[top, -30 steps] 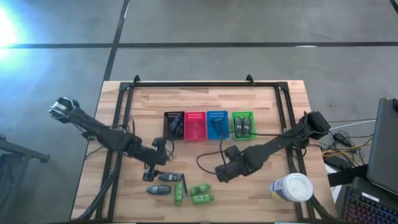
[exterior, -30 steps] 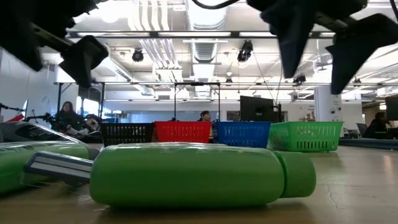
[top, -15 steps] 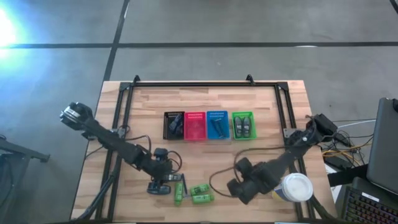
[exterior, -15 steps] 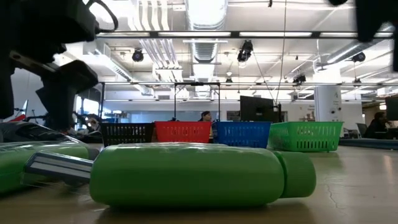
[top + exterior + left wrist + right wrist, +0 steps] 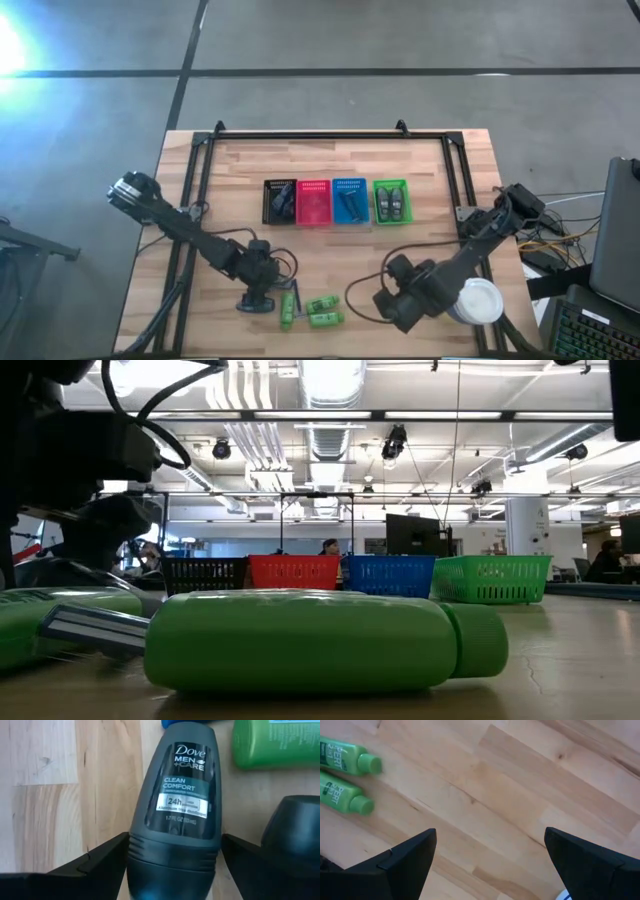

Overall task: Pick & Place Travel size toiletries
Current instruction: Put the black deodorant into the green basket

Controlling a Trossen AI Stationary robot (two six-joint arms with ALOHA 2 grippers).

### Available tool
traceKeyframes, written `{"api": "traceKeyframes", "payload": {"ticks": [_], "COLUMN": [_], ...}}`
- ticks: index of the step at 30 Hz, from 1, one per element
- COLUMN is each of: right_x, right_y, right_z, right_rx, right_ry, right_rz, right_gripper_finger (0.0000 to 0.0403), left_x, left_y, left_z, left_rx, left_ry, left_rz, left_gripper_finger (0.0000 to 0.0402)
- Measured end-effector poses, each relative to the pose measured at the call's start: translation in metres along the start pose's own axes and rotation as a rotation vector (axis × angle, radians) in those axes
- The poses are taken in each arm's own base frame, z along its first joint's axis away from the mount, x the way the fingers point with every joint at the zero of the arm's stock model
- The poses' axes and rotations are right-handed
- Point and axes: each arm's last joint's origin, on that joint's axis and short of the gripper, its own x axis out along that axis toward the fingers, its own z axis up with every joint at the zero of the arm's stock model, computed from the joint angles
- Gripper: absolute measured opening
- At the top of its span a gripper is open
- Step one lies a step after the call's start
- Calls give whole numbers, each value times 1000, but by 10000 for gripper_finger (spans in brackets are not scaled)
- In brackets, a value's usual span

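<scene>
Left gripper (image 5: pixel 172 865) down over Dove deodorant (image 5: pixel 175 810), fingers apart either side, not yet clamped. Hard, smooth, light, likely slippery; best pinched across the middle. Right gripper (image 5: pixel 490 860) open above bare worktop (image 5: pixel 520 795).

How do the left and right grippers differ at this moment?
The left gripper is down over the toiletries near the table's front edge, its fingers on either side of a dark grey Dove deodorant; the right gripper is over bare wood with nothing between its fingers. The left is at work; the right waits near the white canister, two green bottles farther off. Both are open.
</scene>
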Motion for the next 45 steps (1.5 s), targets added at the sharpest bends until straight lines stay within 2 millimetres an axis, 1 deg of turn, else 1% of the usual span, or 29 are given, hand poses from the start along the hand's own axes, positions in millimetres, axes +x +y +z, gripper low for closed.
{"api": "traceKeyframes", "payload": {"ticks": [4, 9, 12, 19, 25, 29, 32, 36, 41, 45], "right_x": [0, 0, 0, 0, -2, -10, -14, -19, -17, -18], "right_y": [0, 0, 0, 4, 11, 16, 17, 18, 21, 26], "right_z": [1, 1, 1, 0, -1, 2, 6, 16, 31, 51], "right_rx": [6, 7, 7, 38, 66, 118, 147, 185, 250, 276], "right_ry": [0, 0, 0, 8, 24, 34, -2, -25, -23, -35], "right_rz": [-1, 1, 2, 35, 108, 162, 189, 234, 289, 345], "right_gripper_finger": [368, 368, 368, 368, 368, 368, 368, 368, 368, 368], "left_x": [2, 1, 1, 1, -5, -12, -18, -28, -50, -72], "left_y": [0, 0, 0, 0, -4, -3, -3, -4, -3, -1], "left_z": [0, 0, 0, 2, 9, 13, 16, 20, 30, 42], "left_rx": [13, 38, 46, 44, 36, 25, 17, 2, -23, -12], "left_ry": [6, -3, -10, -23, -61, -109, -134, -176, -292, -400], "left_rz": [4, 14, 13, 13, 6, 40, 37, 30, 78, 121], "left_gripper_finger": [316, 297, 276, 208, 206, 206, 206, 206, 206, 206]}}
